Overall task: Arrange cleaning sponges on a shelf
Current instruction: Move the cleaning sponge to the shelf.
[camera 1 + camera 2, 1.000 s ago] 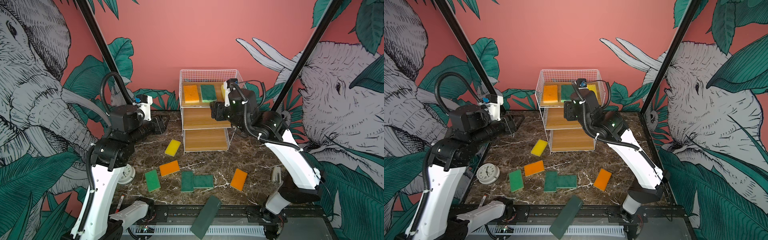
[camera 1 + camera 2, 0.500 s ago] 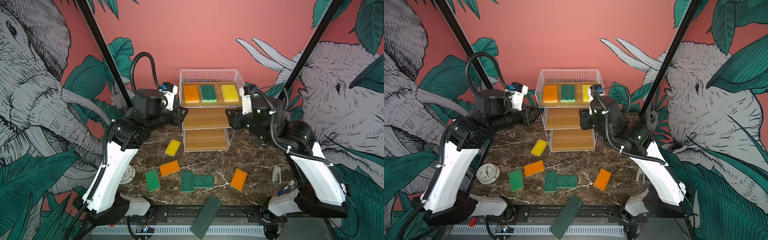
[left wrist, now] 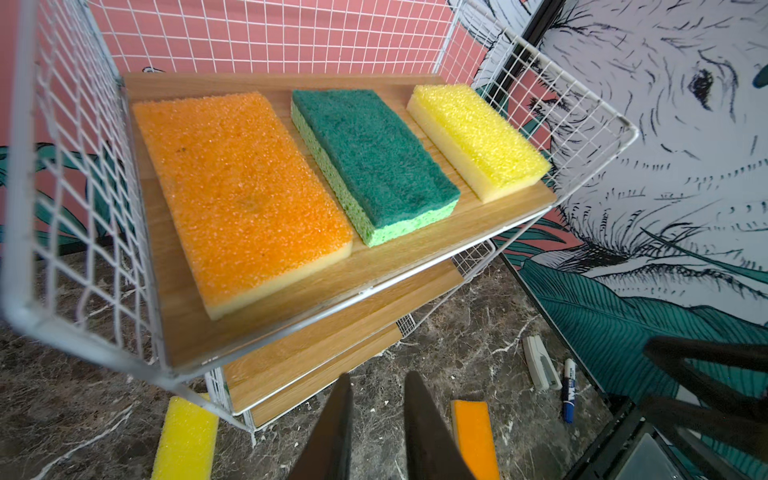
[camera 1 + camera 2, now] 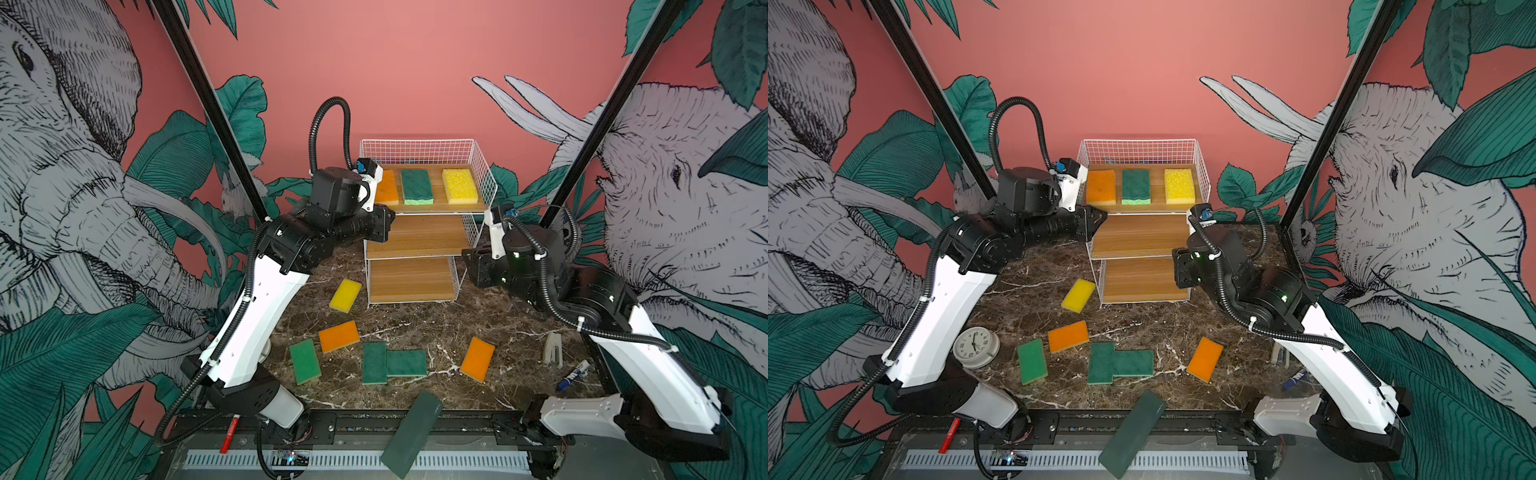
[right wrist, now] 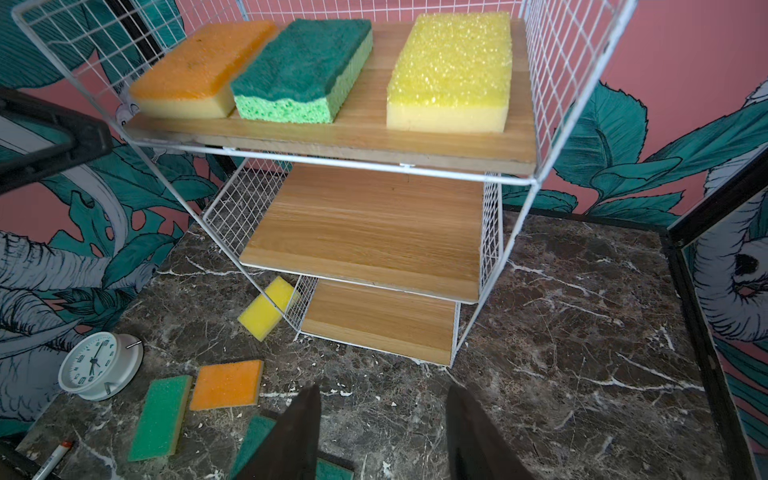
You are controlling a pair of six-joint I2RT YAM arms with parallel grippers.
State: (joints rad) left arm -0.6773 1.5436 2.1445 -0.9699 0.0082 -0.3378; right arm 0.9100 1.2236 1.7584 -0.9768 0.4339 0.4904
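The white wire shelf point(image 4: 415, 237) holds three sponges on its top board: orange point(image 4: 1100, 186), dark green point(image 4: 416, 187) and yellow point(image 4: 459, 185). Its two lower boards are bare. Several more sponges lie on the marble: yellow point(image 4: 345, 295), orange point(image 4: 339, 336), green point(image 4: 305, 360), two dark green ones touching point(image 4: 374, 363) point(image 4: 406, 363), and orange point(image 4: 478, 358). My left gripper point(image 3: 379, 376) hovers at the shelf's left side by the top board, narrowly open and empty. My right gripper point(image 5: 384, 388) hangs at the shelf's right side, open and empty.
A long dark green slab point(image 4: 411, 434) lies over the front rail. A white clock point(image 4: 976, 347) sits at the left behind my left arm. A white stapler point(image 4: 552, 348) and a blue marker point(image 4: 573, 374) lie at the right. A red pen point(image 4: 229, 432) rests at the front left.
My right gripper left the yellow sponge on the top board and drew back down to the shelf's right. My left arm swung in to the shelf's left side. Both grippers' jaws narrowed.
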